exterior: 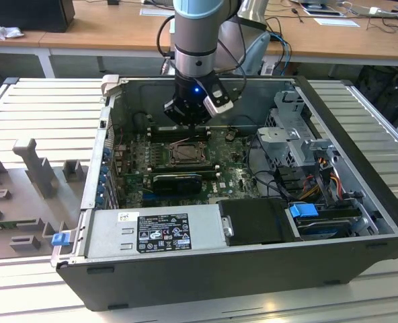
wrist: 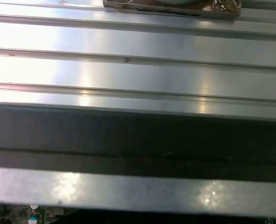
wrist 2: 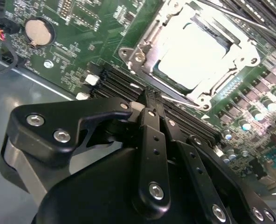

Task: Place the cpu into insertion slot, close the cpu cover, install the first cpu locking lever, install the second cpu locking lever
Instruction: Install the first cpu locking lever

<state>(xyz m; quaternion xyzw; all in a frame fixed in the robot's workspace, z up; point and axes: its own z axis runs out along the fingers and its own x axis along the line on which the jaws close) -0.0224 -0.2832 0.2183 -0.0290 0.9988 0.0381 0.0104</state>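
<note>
One cpu (wrist 2: pixel 194 58) under cpu cover (wrist 2: pixel 175 28)

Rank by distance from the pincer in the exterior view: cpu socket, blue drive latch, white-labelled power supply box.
Measured from the pincer, exterior view:
1. Insertion slot, just below the pincer, board centre.
2. Power supply box, along the case's near wall.
3. Blue drive latch, toward the exterior view's right, near corner.

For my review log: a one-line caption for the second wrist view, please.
Gripper shut, tips beside the insertion slot, where the cpu sits under the closed cpu cover.
</note>
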